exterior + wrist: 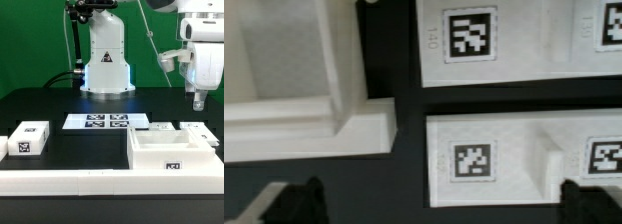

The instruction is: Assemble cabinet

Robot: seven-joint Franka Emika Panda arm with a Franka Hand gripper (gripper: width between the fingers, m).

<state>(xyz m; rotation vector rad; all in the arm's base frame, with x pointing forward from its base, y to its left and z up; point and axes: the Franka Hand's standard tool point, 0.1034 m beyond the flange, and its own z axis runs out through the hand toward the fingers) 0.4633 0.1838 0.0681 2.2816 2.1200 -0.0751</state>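
**Exterior view.** The arm base (pixel 105 60) stands at the upper centre of the frame on a black worktop (pixel 55 108). The end effector (pixel 200 100) hangs at the upper right of the frame, above the worktop and clear of every part. The cabinet (pixel 170 155), an open-topped white shell with a tag on its front wall, sits at the lower right. Just behind it lie a small part (pixel 160 127) and a tagged part (pixel 196 130). The marker board (pixel 97 122) lies flat at centre. A block (pixel 30 138) bearing a tag sits at the exterior view's left, behind a long low rail (pixel 60 182) that runs along the lower edge.

**Wrist view.** The end effector (pixel 438 195) shows two dark, blurred fingers (pixel 287 200) set wide apart, gripping nothing. Beneath the gap lies a white two-tag piece (pixel 518 160). Another two-tag piece (pixel 491 45) lies just beside it, with a dark strip of worktop between them. A cabinet wall corner (pixel 304 90) adjoins both.
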